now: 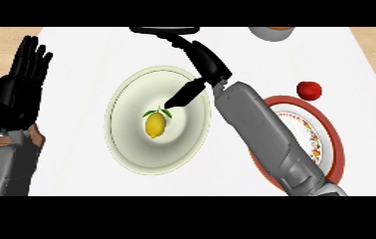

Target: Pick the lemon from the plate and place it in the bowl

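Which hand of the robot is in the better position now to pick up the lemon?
Probably the right hand: it hangs over the cream plate, its thumb pointing down near the lemon. The left hand rests open at the view's left edge, away from the plate.

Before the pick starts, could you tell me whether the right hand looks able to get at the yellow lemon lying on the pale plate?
Probably yes: the right hand hangs over the pale round plate, its thumb just above the yellow lemon, with nothing between them.

light: bright, even (no glare) | shadows: faint | focus: soft blur throughout
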Robot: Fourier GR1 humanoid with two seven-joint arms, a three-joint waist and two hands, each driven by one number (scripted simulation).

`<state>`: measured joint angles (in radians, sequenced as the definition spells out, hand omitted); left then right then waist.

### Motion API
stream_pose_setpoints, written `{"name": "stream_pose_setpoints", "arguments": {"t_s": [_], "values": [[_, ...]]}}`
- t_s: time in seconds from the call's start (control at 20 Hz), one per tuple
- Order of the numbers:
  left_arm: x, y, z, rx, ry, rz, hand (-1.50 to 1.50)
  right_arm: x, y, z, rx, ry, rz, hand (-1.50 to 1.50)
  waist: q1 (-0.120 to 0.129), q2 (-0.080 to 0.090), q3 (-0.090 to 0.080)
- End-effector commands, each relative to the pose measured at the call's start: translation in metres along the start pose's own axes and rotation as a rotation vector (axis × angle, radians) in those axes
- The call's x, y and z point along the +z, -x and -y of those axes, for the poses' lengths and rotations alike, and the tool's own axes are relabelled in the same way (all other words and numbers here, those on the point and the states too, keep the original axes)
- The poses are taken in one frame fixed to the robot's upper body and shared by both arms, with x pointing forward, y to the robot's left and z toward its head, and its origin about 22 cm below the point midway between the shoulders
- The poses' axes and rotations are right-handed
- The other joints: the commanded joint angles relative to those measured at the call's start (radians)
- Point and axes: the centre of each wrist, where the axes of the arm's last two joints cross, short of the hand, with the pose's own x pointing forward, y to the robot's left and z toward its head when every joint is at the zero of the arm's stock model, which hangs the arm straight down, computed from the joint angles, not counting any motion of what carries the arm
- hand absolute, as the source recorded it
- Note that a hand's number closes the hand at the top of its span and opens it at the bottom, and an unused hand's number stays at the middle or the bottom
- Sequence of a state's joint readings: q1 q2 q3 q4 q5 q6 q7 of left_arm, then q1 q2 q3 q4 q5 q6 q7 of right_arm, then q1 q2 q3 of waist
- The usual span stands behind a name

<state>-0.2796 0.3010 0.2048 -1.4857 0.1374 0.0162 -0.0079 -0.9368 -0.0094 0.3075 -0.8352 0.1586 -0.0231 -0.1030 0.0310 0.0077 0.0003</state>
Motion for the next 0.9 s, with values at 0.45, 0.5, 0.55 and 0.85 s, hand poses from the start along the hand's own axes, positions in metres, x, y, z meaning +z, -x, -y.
{"name": "stream_pose_setpoints", "arguments": {"t_s": [0.45, 0.5, 0.55, 0.85], "values": [[-0.007, -0.015, 0.019, -0.004, -0.011, 0.032, 0.0, 0.038, 0.071, 0.142, -0.208, 0.204, -0.046, -1.5, -0.001, 0.007, 0.001], [0.003, -0.012, -0.001, 0.0, 0.003, 0.011, 0.0, 0.067, 0.084, 0.177, -0.205, 0.239, -0.023, -1.5, 0.01, 0.01, 0.002], [0.0, -0.01, 0.001, 0.004, 0.018, 0.008, 0.0, 0.043, 0.067, 0.173, -0.215, 0.246, -0.029, -1.5, 0.017, 0.011, 0.001], [-0.004, -0.012, 0.014, 0.008, 0.039, 0.026, 0.0, 0.08, 0.085, 0.216, -0.233, 0.225, -0.043, -1.5, 0.04, 0.022, 0.002]]}}
